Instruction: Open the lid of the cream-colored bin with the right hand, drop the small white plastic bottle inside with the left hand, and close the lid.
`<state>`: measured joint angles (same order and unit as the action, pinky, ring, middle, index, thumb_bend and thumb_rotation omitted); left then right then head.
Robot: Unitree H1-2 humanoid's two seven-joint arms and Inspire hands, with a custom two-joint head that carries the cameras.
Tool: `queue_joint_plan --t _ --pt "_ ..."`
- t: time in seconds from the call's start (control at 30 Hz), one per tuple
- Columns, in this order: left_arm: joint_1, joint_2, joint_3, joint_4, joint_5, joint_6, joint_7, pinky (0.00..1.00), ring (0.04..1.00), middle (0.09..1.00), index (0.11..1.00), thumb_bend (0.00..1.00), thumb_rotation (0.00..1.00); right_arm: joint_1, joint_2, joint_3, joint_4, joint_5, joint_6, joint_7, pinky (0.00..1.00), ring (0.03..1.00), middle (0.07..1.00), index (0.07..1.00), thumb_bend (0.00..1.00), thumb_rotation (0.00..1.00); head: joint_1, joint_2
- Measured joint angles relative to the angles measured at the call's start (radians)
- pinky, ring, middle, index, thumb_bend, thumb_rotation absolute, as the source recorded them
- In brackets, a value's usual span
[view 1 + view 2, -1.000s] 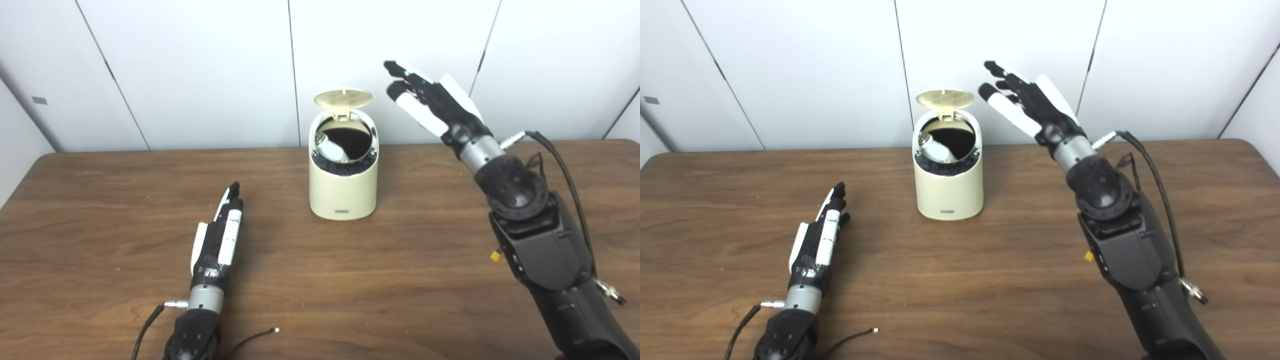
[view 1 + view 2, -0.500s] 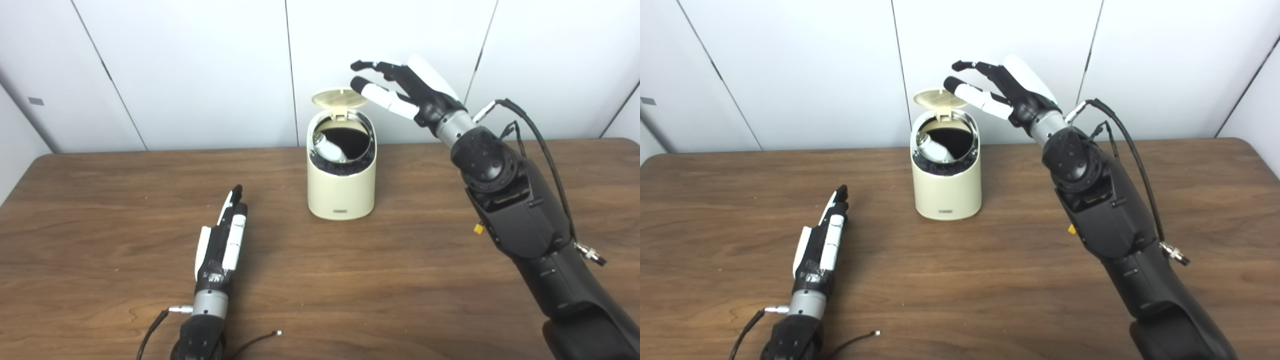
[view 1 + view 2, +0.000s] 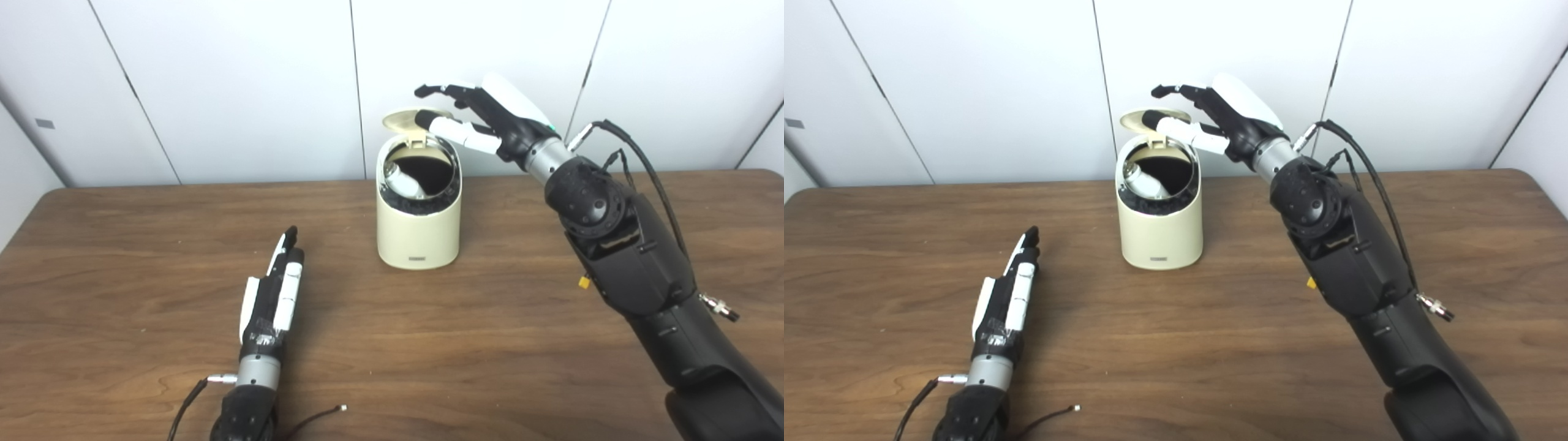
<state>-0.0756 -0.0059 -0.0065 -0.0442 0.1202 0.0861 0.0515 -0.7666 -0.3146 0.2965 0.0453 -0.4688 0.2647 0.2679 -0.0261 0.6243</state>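
One cream-colored bin [image 3: 418, 229] stands on the table [image 3: 490, 343], its lid [image 3: 404, 119] up, one white bottle [image 3: 401, 181] inside. My right hand [image 3: 490, 116], open and empty, reaches over the lid. My left hand [image 3: 275, 294] lies flat, fingers straight, holding nothing.

A lab test bay: bare wooden table [image 3: 490, 343] against plain white wall panels [image 3: 245, 86].

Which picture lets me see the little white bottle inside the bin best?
The left eye view. There the small white plastic bottle leans against the left inner wall of the cream-colored bin, bright against the dark inside. The right eye view shows the same bottle, a bit greyer and more tucked under the rim.
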Motion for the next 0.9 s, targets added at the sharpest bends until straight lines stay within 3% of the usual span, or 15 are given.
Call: queue_joint_plan --t 0.27,0.47,0.9 --pt "0.0 -0.006 -0.008 0.0 0.021 0.003 0.019 1.0 1.0 1.0 1.0 0.59 1.0 0.023 -0.006 0.004 -0.02 -0.019 -0.009 0.017 0.89 0.951 0.944 0.815 0.58 0.98 0.003 0.002" --pt "0.0 -0.006 -0.012 0.0 0.03 0.003 0.023 1.0 1.0 1.0 1.0 0.59 1.0 0.044 -0.032 0.009 -0.047 -0.034 -0.035 0.046 0.97 0.98 0.953 0.819 0.61 0.99 0.005 0.003" --pt "-0.001 -0.007 -0.014 0.002 0.035 0.003 0.027 1.0 1.0 1.0 1.0 0.58 1.0 0.099 -0.056 0.016 -0.143 -0.068 -0.037 0.095 0.98 1.0 0.975 0.806 0.61 0.96 0.011 0.009"
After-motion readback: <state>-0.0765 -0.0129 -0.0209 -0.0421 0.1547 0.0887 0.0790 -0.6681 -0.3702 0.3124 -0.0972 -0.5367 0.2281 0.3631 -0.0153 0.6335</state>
